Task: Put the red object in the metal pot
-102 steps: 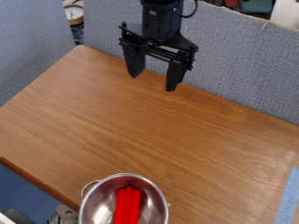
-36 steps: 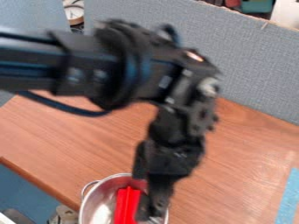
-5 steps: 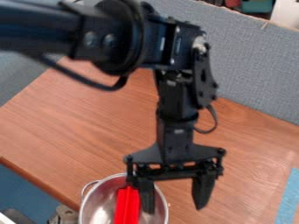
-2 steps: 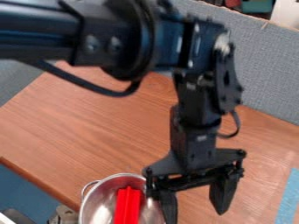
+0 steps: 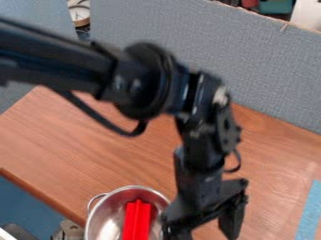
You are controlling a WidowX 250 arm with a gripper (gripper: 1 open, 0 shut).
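Observation:
The metal pot (image 5: pixel 108 208) stands at the table's near edge, at the bottom of the camera view. The red object (image 5: pixel 135 223) lies inside it, a flat red bar running from the pot's middle toward the near rim. My gripper (image 5: pixel 205 223) hangs just right of the pot, low over the wood and pointing steeply down. It is open, its two dark fingers (image 5: pixel 234 214) spread wide with nothing between them. The black arm is blurred and hides the table's middle.
The wooden table (image 5: pixel 63 141) runs left and back from the pot. Grey-blue panels (image 5: pixel 269 66) wall the far side. The table's left edge lies close to the pot, with blue floor beyond.
The gripper has sunk lower beside the pot and rolled about its own axis, staying open. The red object and the pot have not moved.

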